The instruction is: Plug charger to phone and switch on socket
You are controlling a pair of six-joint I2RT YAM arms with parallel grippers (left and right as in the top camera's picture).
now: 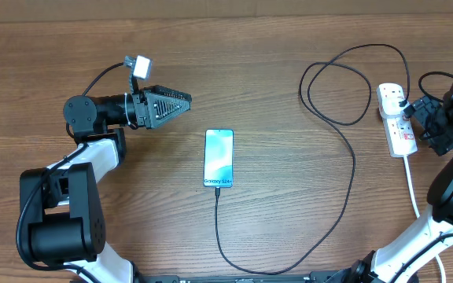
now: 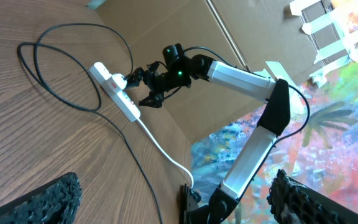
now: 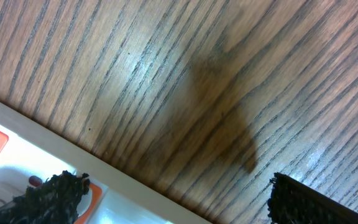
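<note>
**Desk layout.** You see the phone (image 1: 219, 158) lying screen-up at the middle of the desk (image 1: 289, 47). The charger (image 1: 352, 169) tip meets its bottom edge. The cable loops right to a white plug in the socket (image 1: 395, 118) near the desk's right edge. Your left tool (image 1: 185, 101) hovers left of the phone, fingers apart, empty. Your right tool (image 3: 179, 196) hangs just right of the socket, fingers apart, empty.
</note>
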